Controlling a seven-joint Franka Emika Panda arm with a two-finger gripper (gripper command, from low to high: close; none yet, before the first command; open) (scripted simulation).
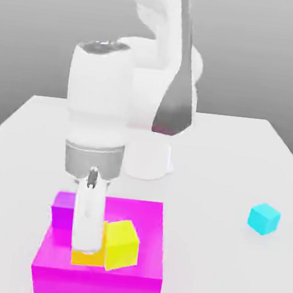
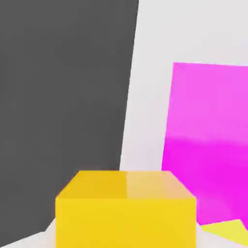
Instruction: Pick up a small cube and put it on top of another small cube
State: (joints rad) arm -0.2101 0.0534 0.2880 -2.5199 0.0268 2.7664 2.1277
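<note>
Orange cube [image 2: 126, 220] in hand [image 1: 87, 250] — yellow cube's [image 1: 122, 246] edge near

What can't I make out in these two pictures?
- Orange cube: upper part hidden by the claw in the exterior view; its near end is cut off by the hand view's edge.
- Purple cube: partly behind the claw, exterior view.
- Magenta block: base cut off by the exterior view's edge.

In the exterior view, from the small cube [image 1: 87, 258], the larger cube [image 1: 122, 246] is at three o'clock, the rear cube [image 1: 63, 211] at eleven. Another small cube [image 1: 263, 218] lies at two, on the table [image 1: 217, 258].
</note>
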